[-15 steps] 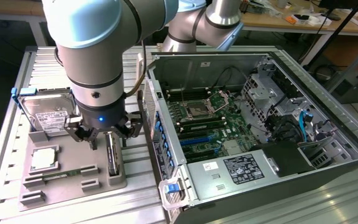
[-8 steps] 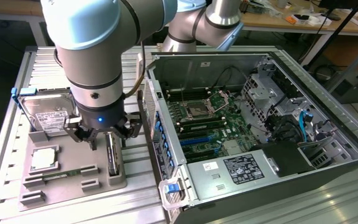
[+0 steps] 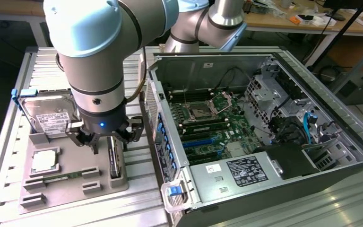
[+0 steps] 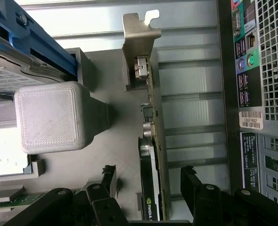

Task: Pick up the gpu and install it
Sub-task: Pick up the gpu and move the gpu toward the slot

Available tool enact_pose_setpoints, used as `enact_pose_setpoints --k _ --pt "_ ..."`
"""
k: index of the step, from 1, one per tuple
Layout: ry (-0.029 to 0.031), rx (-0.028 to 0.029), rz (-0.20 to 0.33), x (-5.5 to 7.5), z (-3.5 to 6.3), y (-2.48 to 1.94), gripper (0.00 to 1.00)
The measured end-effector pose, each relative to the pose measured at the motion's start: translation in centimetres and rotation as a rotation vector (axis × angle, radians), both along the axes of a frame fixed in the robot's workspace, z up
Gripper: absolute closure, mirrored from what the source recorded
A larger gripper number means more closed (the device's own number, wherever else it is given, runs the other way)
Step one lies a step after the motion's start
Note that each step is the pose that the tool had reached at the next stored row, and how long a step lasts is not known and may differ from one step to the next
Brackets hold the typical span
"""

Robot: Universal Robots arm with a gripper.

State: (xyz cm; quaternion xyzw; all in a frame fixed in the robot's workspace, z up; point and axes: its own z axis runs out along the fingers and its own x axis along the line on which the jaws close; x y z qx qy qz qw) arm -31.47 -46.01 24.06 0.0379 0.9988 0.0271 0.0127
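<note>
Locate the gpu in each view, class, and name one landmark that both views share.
Exterior view: the gpu stands on edge in the grey tray, just below the open pincer.
Wrist view: the gpu stands between the pincer's fingers, apart from both, with its silver bracket at the far end.
Shared landmark: the hard drive with its white label.

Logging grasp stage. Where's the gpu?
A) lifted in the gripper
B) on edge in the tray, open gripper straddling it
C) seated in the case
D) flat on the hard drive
B: the gpu stands on edge in the tray, the gripper open around it with gaps both sides.
</note>
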Motion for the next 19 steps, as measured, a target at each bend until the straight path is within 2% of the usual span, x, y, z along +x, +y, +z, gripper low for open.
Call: enact_pose_setpoints --k 9,10,12,13,15,17,18,19 --pt "-0.0001 0.0000 0.000 -0.01 0.00 0.00 0.33" --pt "-0.0001 0.0000 0.000 -0.01 0.00 0.00 0.26" --pt "-0.0001 0.0000 0.000 -0.01 0.00 0.00 0.26" --pt "-0.0001 0.0000 0.000 -0.01 0.00 0.00 0.28" --pt "-0.0001 0.0000 0.000 -0.01 0.00 0.00 0.41" --pt "-0.0001 0.0000 0.000 -0.01 -0.01 0.00 0.41" --pt "-0.0003 0.0001 0.000 0.08 -0.01 0.00 0.47" --pt "-0.0003 0.0002 0.000 0.30 -0.01 0.01 0.47"
